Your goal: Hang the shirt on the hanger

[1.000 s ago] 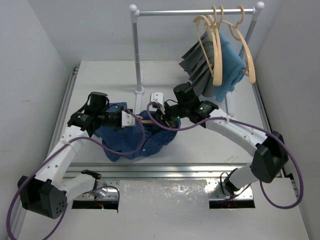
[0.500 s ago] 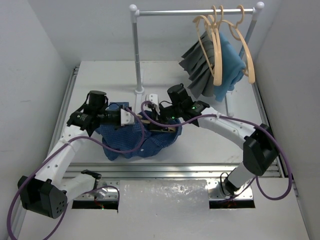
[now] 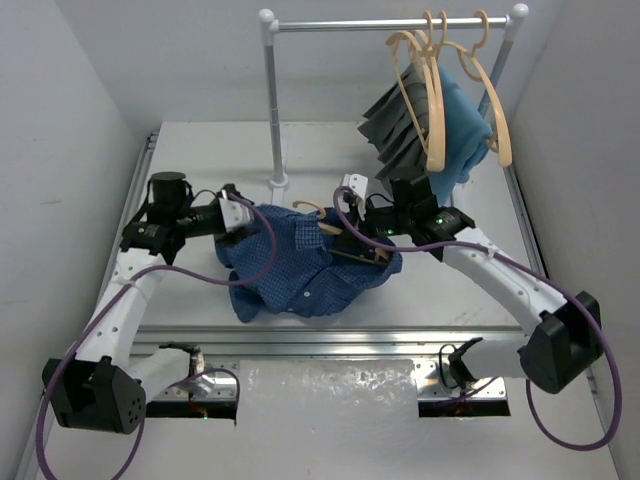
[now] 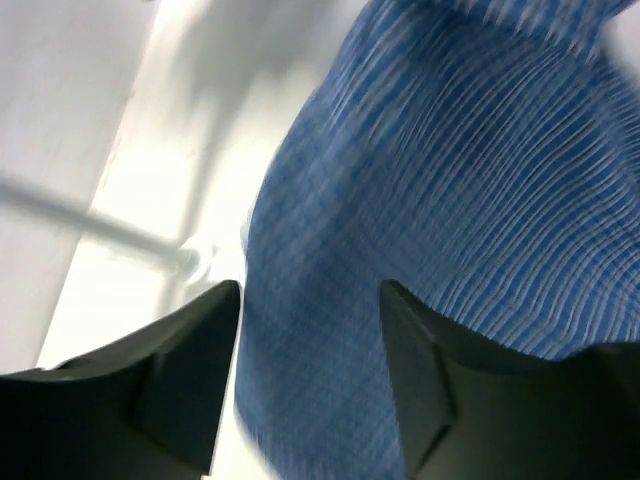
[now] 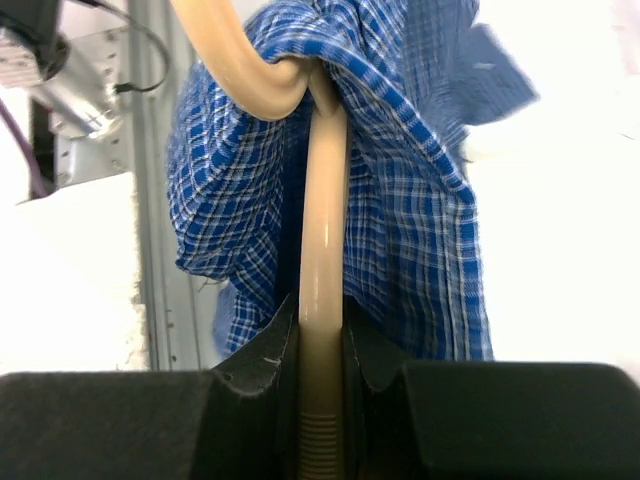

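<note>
Gaping now near the shirt (image 4: 450,200), left gripper (image 4: 310,290) newly freed; right gripper (image 5: 322,340) clamped on hanger (image 5: 322,200), shifted rightward.

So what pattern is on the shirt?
Dark blue with a fine white check. The shirt shows it best in the right wrist view.

White left arm (image 3: 122,305) and right arm (image 3: 505,280), black joints, looping purple cables (image 3: 40,440).
</note>
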You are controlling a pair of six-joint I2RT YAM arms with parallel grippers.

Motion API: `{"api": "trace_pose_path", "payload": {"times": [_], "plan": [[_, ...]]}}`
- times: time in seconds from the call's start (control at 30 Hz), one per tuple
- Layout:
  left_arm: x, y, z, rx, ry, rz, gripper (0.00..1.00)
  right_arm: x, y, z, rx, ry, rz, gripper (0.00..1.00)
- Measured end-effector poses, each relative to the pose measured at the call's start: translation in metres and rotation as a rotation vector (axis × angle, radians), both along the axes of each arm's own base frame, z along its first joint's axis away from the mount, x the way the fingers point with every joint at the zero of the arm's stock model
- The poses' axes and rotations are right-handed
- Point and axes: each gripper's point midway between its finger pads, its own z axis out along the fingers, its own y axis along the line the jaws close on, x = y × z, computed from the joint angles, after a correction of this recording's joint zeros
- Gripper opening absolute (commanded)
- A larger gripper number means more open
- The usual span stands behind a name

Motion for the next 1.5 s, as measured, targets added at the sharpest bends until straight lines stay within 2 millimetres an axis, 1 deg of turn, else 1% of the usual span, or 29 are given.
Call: {"api": "trace_pose_path", "payload": {"times": [0.07,0.1,0.13,0.23,0.3,0.37,0.43,0.53,0.6,0.63,0.7,0.77,0.8,0.83,0.87,0.9,0.93,0.97,1.07,1.1,1.13,1.17,1.2,1.23,1.3,1.37,1.43,1.47,1.5], "plan": [[0.009,0.013,0.005,-0.024,0.001,0.058,0.81,0.003,-0.006,0.005,-0.006,-0.013,-0.030,0.00],[0.013,0.018,0.007,-0.037,0.003,0.086,0.87,0.005,-0.009,0.006,-0.012,-0.016,-0.046,0.00],[0.017,0.022,0.010,-0.045,-0.003,0.107,0.87,0.007,-0.011,0.006,-0.019,-0.013,-0.063,0.00],[0.021,0.021,0.021,-0.100,0.016,0.150,0.87,0.016,-0.015,0.010,-0.042,0.005,-0.136,0.00],[0.024,0.021,0.030,-0.148,0.034,0.189,0.87,0.025,-0.017,0.019,-0.051,0.023,-0.197,0.00],[0.025,0.020,0.040,-0.199,0.059,0.221,0.83,0.040,-0.016,0.040,-0.045,0.026,-0.264,0.00],[0.020,0.016,0.046,-0.236,0.092,0.217,0.78,0.055,-0.014,0.068,-0.020,0.009,-0.325,0.00],[0.004,0.001,0.045,-0.245,0.138,0.152,0.80,0.069,-0.012,0.111,0.034,-0.030,-0.383,0.00],[-0.009,-0.020,0.039,-0.231,0.156,0.096,0.84,0.070,-0.012,0.127,0.063,-0.043,-0.398,0.00],[-0.012,-0.028,0.033,-0.220,0.155,0.084,0.87,0.070,-0.012,0.131,0.073,-0.042,-0.402,0.00],[-0.020,-0.042,0.010,-0.200,0.192,0.063,0.91,0.069,-0.012,0.130,0.075,-0.022,-0.411,0.00],[-0.018,-0.043,-0.016,-0.183,0.258,0.102,0.93,0.068,-0.013,0.125,0.065,0.007,-0.418,0.00],[-0.012,-0.041,-0.024,-0.177,0.282,0.134,0.92,0.068,-0.013,0.122,0.059,0.017,-0.419,0.00],[-0.004,-0.038,-0.031,-0.172,0.303,0.181,0.87,0.067,-0.013,0.119,0.051,0.027,-0.419,0.00],[0.005,-0.033,-0.033,-0.174,0.309,0.226,0.82,0.065,-0.013,0.117,0.045,0.033,-0.417,0.00],[0.013,-0.028,-0.031,-0.183,0.307,0.261,0.74,0.064,-0.014,0.114,0.038,0.037,-0.414,0.00],[0.021,-0.020,-0.024,-0.206,0.297,0.296,0.61,0.063,-0.015,0.111,0.028,0.038,-0.411,0.00],[0.031,-0.010,-0.012,-0.236,0.264,0.331,0.60,0.062,-0.017,0.108,0.015,0.038,-0.407,0.00],[0.055,0.031,0.037,-0.269,0.088,0.424,0.85,0.057,-0.023,0.097,-0.029,0.036,-0.388,0.00],[0.060,0.041,0.051,-0.255,0.030,0.440,0.90,0.055,-0.024,0.094,-0.039,0.040,-0.379,0.00],[0.065,0.046,0.065,-0.240,-0.016,0.439,0.91,0.053,-0.026,0.092,-0.047,0.044,-0.369,0.00],[0.068,0.047,0.074,-0.233,-0.040,0.432,0.96,0.052,-0.026,0.091,-0.049,0.048,-0.361,0.00],[0.074,0.046,0.079,-0.226,-0.043,0.423,1.00,0.050,-0.026,0.091,-0.047,0.051,-0.349,0.00],[0.080,0.045,0.079,-0.218,-0.041,0.417,0.99,0.049,-0.026,0.091,-0.044,0.053,-0.340,0.00],[0.091,0.044,0.068,-0.220,-0.004,0.422,0.99,0.046,-0.024,0.092,-0.036,0.056,-0.323,0.00],[0.100,0.044,0.035,-0.222,0.089,0.446,0.99,0.043,-0.023,0.094,-0.029,0.059,-0.308,0.00],[0.098,0.042,0.003,-0.231,0.194,0.462,0.98,0.042,-0.022,0.094,-0.027,0.060,-0.303,0.00],[0.095,0.040,-0.009,-0.245,0.247,0.470,0.96,0.042,-0.022,0.094,-0.026,0.060,-0.302,0.00],[0.093,0.038,-0.015,-0.262,0.286,0.472,0.92,0.042,-0.022,0.094,-0.026,0.061,-0.301,0.00]]}}
